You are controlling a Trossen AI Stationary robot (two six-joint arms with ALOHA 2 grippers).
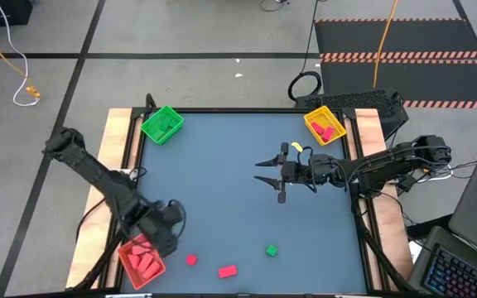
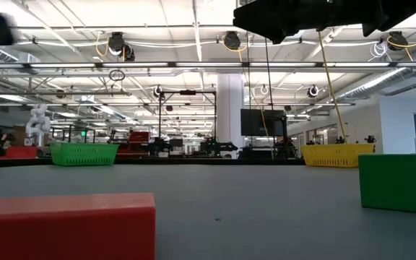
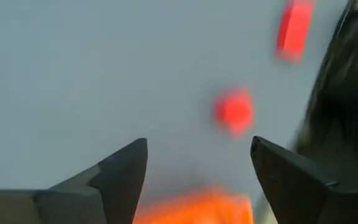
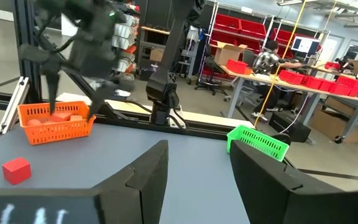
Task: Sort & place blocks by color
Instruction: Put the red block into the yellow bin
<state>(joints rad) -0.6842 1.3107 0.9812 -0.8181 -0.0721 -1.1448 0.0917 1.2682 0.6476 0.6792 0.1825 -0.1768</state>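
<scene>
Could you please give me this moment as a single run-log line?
left gripper: open, empty, over red tray | right gripper: open, empty, mid-table | loose: green block, two red blocks

A grey-blue table top carries a green mesh tray, a yellow tray, an orange-red tray, two red blocks and one green cube.

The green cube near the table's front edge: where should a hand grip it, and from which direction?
The green cube sits flat and alone on the mat, the red bar well apart from it. Probably best from straight above, fingers closing on two opposite upright faces, which the low view shows flat and vertical. The right hand hangs open mid-table.
</scene>
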